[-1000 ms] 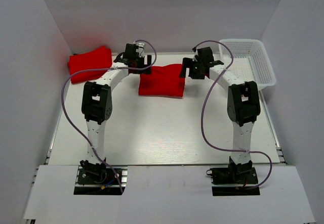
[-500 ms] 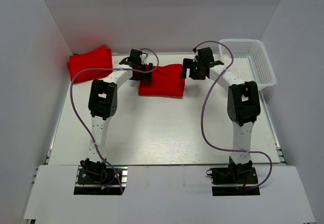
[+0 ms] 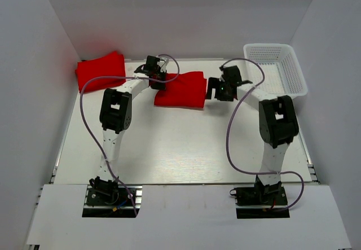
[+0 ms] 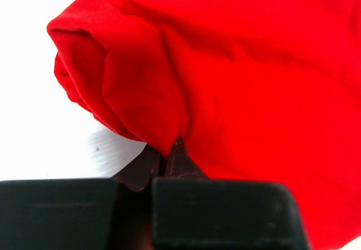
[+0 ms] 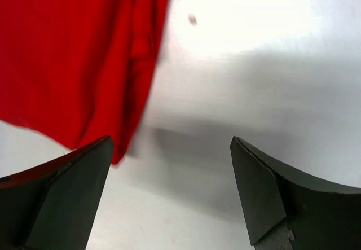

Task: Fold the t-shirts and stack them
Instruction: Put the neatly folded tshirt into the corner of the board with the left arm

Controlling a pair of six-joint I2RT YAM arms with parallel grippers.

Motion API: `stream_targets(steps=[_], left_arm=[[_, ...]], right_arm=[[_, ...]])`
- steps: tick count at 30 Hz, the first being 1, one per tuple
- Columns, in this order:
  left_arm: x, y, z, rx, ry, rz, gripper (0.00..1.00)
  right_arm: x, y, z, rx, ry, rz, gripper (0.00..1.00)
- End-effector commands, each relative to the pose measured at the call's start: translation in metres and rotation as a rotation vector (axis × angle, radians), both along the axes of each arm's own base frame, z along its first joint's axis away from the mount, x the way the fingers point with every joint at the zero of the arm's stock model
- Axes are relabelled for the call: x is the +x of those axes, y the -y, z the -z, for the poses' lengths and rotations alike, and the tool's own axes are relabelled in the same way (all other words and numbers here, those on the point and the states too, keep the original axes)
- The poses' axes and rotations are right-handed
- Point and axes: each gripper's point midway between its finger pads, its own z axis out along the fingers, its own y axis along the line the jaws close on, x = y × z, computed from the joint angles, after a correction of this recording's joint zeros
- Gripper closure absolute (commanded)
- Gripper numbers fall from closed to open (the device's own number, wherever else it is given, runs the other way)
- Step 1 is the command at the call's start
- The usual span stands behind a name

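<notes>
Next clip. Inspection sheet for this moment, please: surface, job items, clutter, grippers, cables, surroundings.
Surface: white table, flat; one small speck near the right arm.
Job's things: middle t-shirt, red, folded, at the table's far centre; corner t-shirt, red, folded, far left. The two lie apart, not stacked.
Clutter: white mesh basket at far right, nothing seen inside.
Grippers: left gripper shut, pinching the middle t-shirt's left edge; right gripper open beside its right edge, holding nothing.
Cables: purple cable on the left arm and on the right arm, both looping free, no snag seen.
Surroundings: white walls on three sides; nothing else seen.
</notes>
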Motion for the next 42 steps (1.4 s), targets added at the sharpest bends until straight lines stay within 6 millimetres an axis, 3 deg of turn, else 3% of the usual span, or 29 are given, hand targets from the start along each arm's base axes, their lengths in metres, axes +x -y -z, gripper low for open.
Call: stream_targets(steps=[1,2,3,5,6,8,9,13,18,22,28,33,38,42], left_arm=[[-0.013,0.003,0.014,0.027,-0.054,0.034,1.0],[-0.007,0.003,-0.001,0.023,-0.017,0.028,1.0],[-0.005,0.001,-0.008,0.031,0.01,0.03,1.0],[-0.003,0.001,-0.024,0.029,0.052,0.042,1.0],[0.004,0.0,-0.052,0.028,0.12,0.041,1.0],[0.005,-0.002,-0.071,0.042,0.172,0.057,1.0],[0.008,-0.009,-0.096,0.039,0.215,0.037,1.0],[0.018,-0.03,-0.138,0.118,0.295,-0.006,1.0],[0.023,-0.054,-0.168,0.236,0.353,-0.006,1.0],[0.025,-0.059,-0.192,0.277,0.416,0.009,1.0],[0.037,-0.091,-0.24,0.356,0.505,-0.057,1.0],[0.045,-0.111,-0.268,0.4,0.563,-0.1,1.0],[0.047,-0.131,-0.286,0.455,0.6,-0.124,1.0],[0.053,-0.147,-0.296,0.487,0.635,-0.166,1.0]], right_arm=[[0.007,0.011,-0.05,0.05,0.197,0.093,0.1],[0.003,0.013,-0.071,0.069,0.247,0.105,0.1],[-0.007,0.02,-0.055,0.073,0.238,0.135,0.1],[-0.017,0.028,-0.054,0.063,0.252,0.175,0.1],[-0.024,0.037,-0.051,0.058,0.25,0.224,0.1],[-0.034,0.041,-0.055,0.058,0.268,0.24,0.1],[-0.036,0.047,-0.054,0.049,0.268,0.263,0.1],[-0.052,0.056,-0.049,0.021,0.253,0.289,0.1],[-0.054,0.065,-0.053,-0.001,0.27,0.33,0.1],[-0.053,0.068,-0.058,-0.002,0.279,0.352,0.1],[-0.054,0.071,-0.058,-0.023,0.282,0.366,0.1],[-0.055,0.075,-0.059,-0.036,0.283,0.384,0.1],[-0.056,0.075,-0.057,-0.041,0.273,0.382,0.1],[-0.053,0.076,-0.066,-0.055,0.284,0.377,0.1]])
